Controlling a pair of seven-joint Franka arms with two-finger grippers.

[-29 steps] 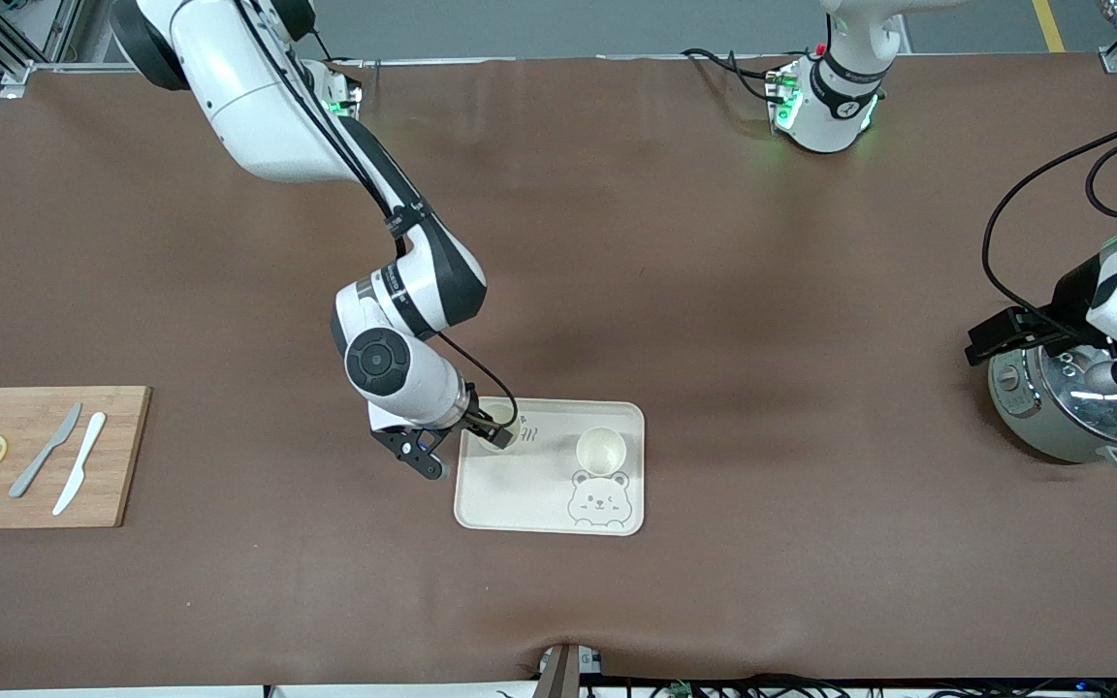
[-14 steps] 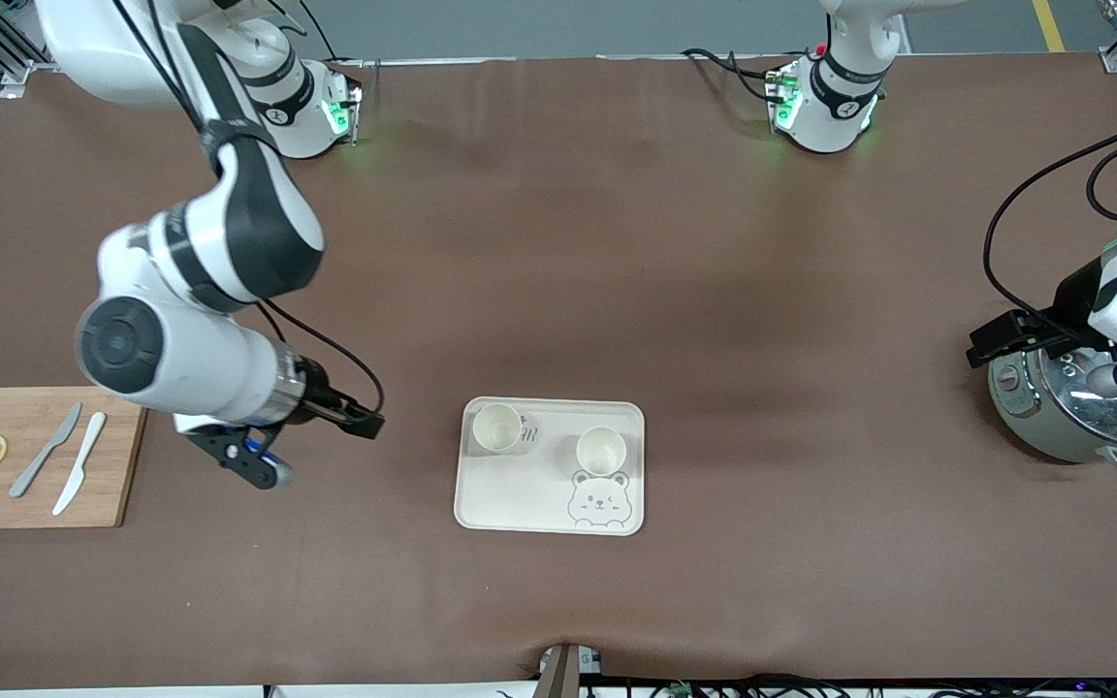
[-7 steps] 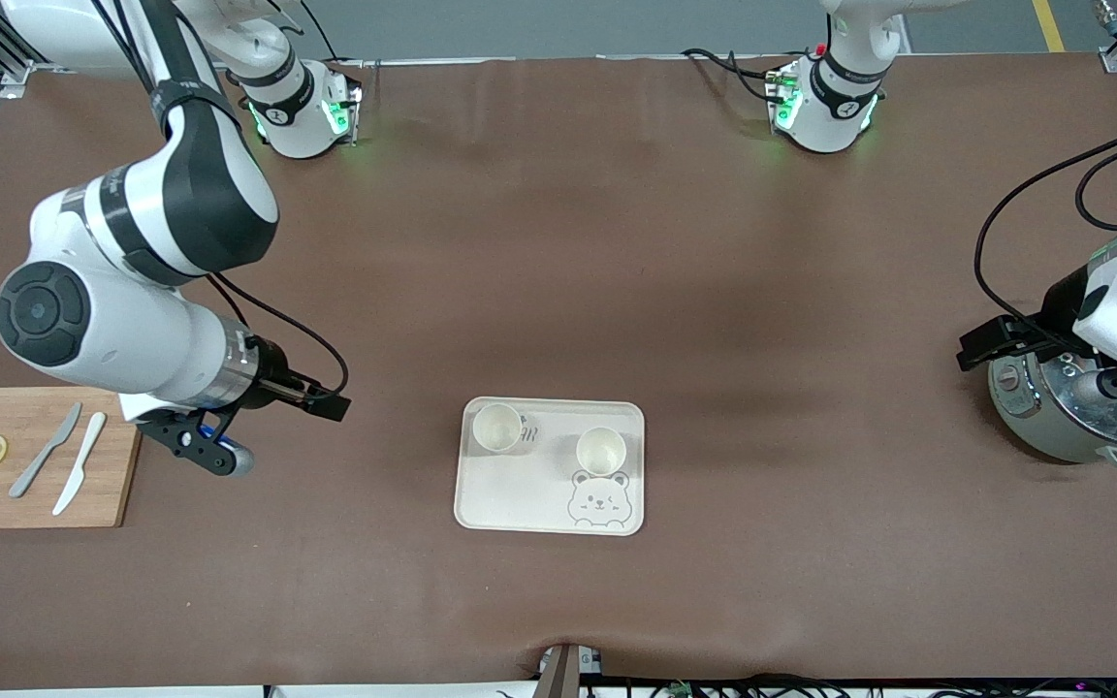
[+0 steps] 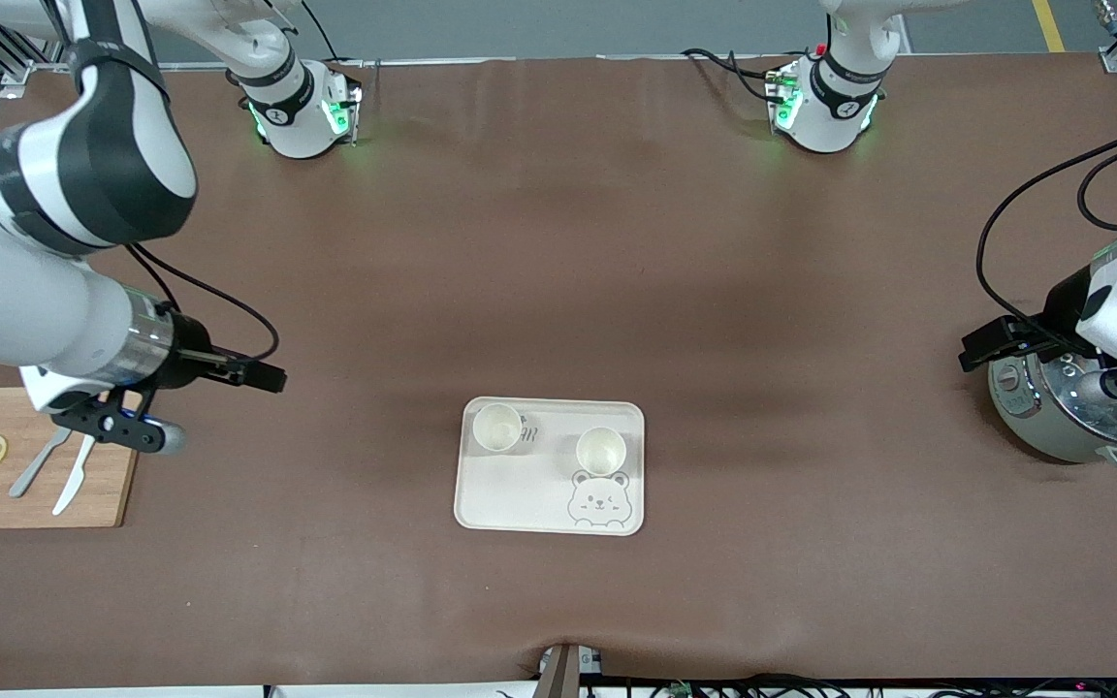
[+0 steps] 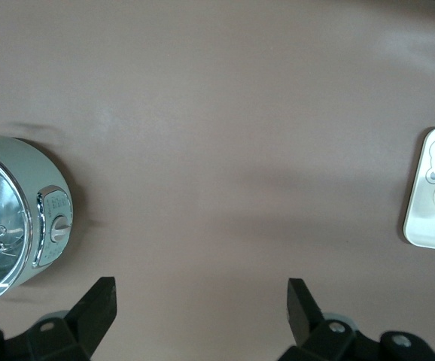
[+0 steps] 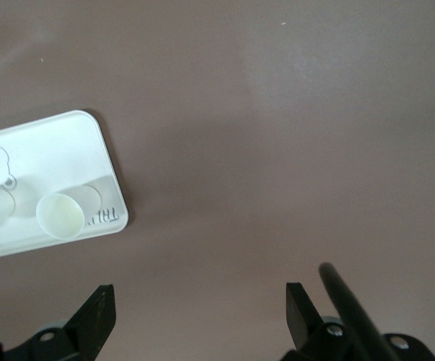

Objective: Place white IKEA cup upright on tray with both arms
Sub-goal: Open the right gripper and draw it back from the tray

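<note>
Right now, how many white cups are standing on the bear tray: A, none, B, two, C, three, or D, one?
B: one white cup stands upright by the lettering and a second white cup just above the bear face, both on the cream tray, and neither gripper is near them.

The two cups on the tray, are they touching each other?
Apart. The front view shows bare tray between the cup toward the right arm's end and the other cup; the right wrist view shows a clear gap between them too.
</note>
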